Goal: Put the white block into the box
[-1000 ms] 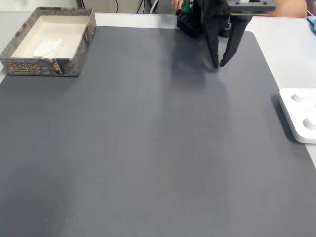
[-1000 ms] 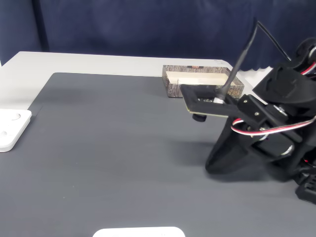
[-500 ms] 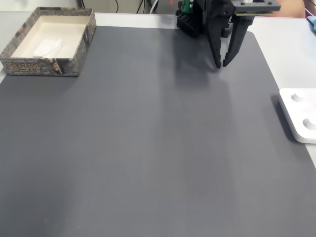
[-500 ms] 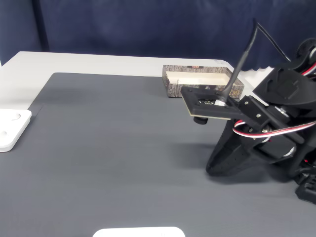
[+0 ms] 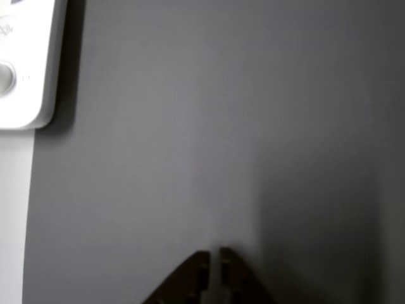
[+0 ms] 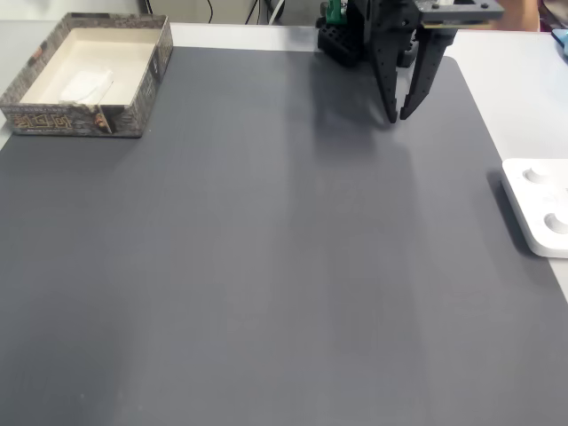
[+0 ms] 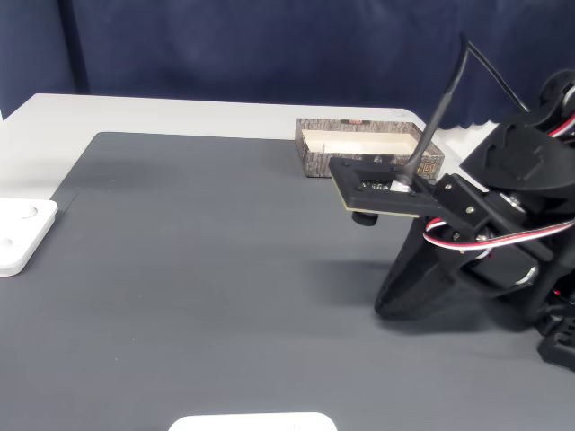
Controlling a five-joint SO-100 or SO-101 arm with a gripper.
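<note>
One white block point(image 6: 87, 86) lies inside the box point(image 6: 142, 84), toward its left half in a fixed view; the box sits at the far left corner of the dark grey mat point(image 6: 266, 248) there, and in a fixed view point(image 7: 316, 164) it stands at the mat's far edge behind the arm; one flat white device point(image 6: 538, 206) rests at the mat's right edge on the pale bench point(image 6: 524, 98), well apart from the box; a second white shape point(image 7: 252, 422) pokes in at the bottom edge of a fixed view; the mat between device and box lies bare; the fingers point(image 6: 398, 116) hang tips-down above the mat near its far edge, almost closed with a thin gap, gripping nothing; the other view point(image 5: 214, 254) shows the tips nearly together.
</note>
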